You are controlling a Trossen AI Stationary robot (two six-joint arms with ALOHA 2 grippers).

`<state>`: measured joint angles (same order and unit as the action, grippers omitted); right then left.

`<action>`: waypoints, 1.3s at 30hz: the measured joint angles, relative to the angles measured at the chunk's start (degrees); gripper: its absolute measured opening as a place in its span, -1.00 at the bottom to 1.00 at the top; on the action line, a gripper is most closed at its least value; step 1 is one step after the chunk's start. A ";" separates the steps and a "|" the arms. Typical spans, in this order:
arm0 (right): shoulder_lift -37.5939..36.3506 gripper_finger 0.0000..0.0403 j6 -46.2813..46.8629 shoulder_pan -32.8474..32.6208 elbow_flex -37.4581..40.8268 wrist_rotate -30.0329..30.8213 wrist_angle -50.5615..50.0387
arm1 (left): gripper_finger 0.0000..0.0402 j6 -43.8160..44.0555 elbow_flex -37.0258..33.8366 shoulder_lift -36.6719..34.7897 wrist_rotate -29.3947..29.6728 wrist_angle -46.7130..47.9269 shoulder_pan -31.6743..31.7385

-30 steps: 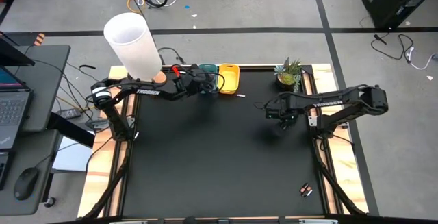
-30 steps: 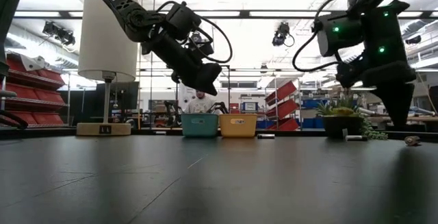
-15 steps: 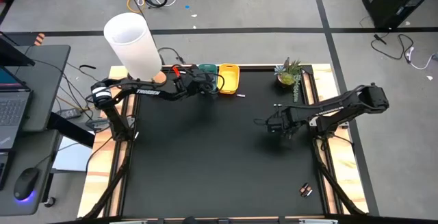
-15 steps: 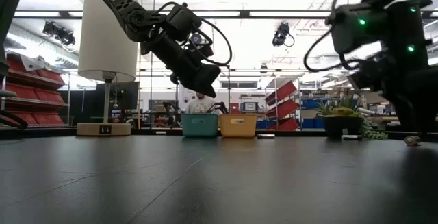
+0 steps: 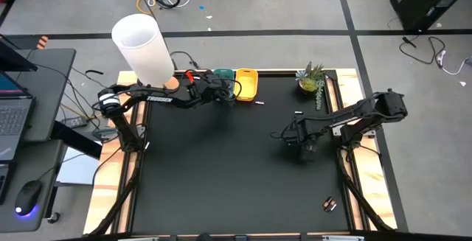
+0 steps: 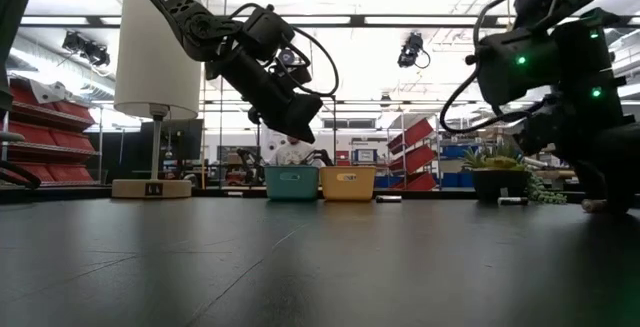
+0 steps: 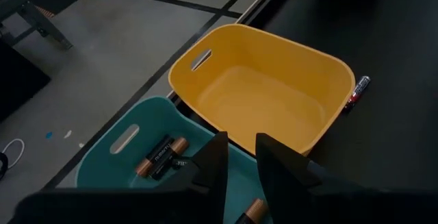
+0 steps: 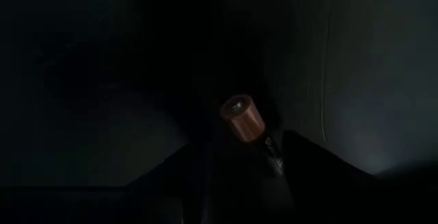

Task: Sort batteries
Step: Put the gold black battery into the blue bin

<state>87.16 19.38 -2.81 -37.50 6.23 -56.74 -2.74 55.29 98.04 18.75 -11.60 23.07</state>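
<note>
i have the right gripper [image 5: 301, 142] up above the counter [image 5: 221, 175], at about 3 o'clock from its centre in the high view. its wrist view shows a battery [image 8: 244, 118] between my fingers, copper end toward the camera. i cannot tell whether the fingers are clamped on it or only bracketing it; the view is too dark.

to do this step well i judge i should close evenly on the black body, not the copper cap, and confirm the cell is square between the pads before lifting. a round cell can roll or pivot out if pinched off-centre, so i'd lift straight up and slowly.

orientation: in the right wrist view the cell's long axis runs nearly along the camera's line of sight, copper end nearest the lens, black body receding between the fingers. whether it lies flat or is tipped up off the counter i cannot tell.

the left gripper [image 5: 221, 91] hangs over the teal bin [image 7: 147, 157] at 12 o'clock on the counter's far edge, fingers [image 7: 209, 164] close together with a narrow gap and nothing visibly between them. two cells [image 7: 162, 156] lie side by side in the teal bin. the yellow bin [image 7: 263, 97] just beside it shows nothing inside, and another battery [image 7: 358, 90] lies on the counter touching or just beside its outer wall. more small cells sit at 5 o'clock [image 5: 329, 205] near the counter's corner.
</note>
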 joint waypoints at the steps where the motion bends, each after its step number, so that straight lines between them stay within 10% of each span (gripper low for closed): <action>1: 0.62 -0.18 -0.13 0.00 -0.25 0.04 -0.07 | -0.55 0.00 0.00 0.00 0.01 0.22 0.00; 15: -2.20 -0.97 2.03 0.03 -4.31 -1.64 8.79 | -0.55 -4.79 -0.04 2.40 0.00 0.79 -0.58; 27: -2.49 -0.92 3.96 0.55 -4.39 0.23 9.20 | -0.55 -8.45 -0.04 2.86 -8.04 -3.91 -2.94; 39: -2.54 -0.47 -2.65 3.51 -4.39 6.78 0.07 | -0.55 -7.61 -0.04 2.86 -9.01 -5.18 -3.69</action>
<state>84.62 16.73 0.70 -41.89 13.02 -56.67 -10.34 55.24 100.90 9.74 -16.78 19.38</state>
